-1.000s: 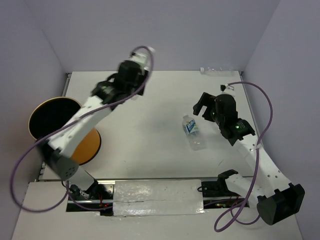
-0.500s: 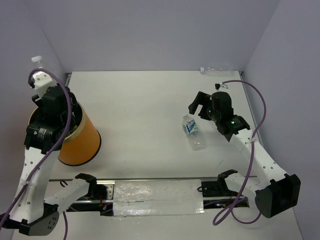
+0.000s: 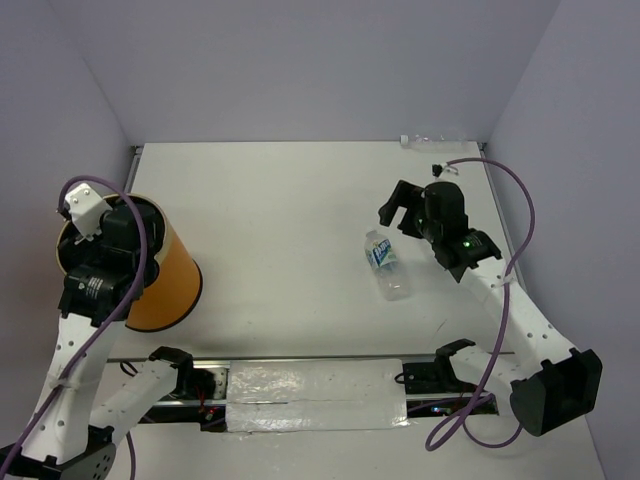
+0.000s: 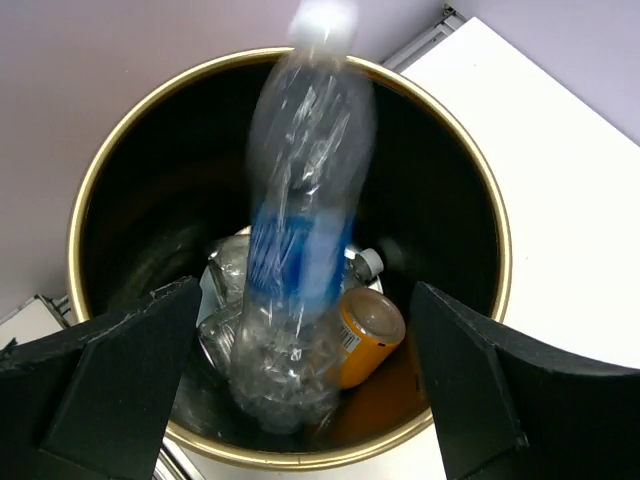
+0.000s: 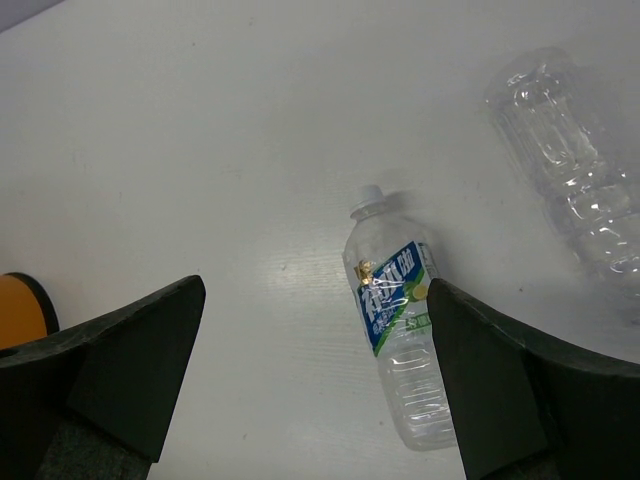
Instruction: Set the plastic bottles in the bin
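The orange bin [image 3: 168,285] stands at the table's left edge. My left gripper [image 3: 100,245] hangs over its mouth. In the left wrist view this gripper [image 4: 305,335] is open, and a clear blue-labelled bottle [image 4: 300,200], blurred, drops free between the fingers into the bin [image 4: 492,215]. Inside lie a stubby orange bottle [image 4: 365,335] and crushed clear bottles [image 4: 225,285]. Another labelled bottle [image 3: 387,265] lies on the table at the right. My right gripper [image 3: 397,212] hovers open well above the table, near the bottle's cap end. That bottle [image 5: 398,330] appears close to the right finger in the right wrist view. A clear unlabelled bottle [image 5: 575,160] lies further off.
Lavender walls close in the table on three sides. The clear unlabelled bottle [image 3: 430,140] rests against the back wall near the right corner. A taped rail [image 3: 315,385] with both arm bases runs along the near edge, and purple cables [image 3: 520,230] loop off each arm.
The left arm swung from the table's middle back to the bin with a bottle, then opened and let it go. The right gripper barely shifted.
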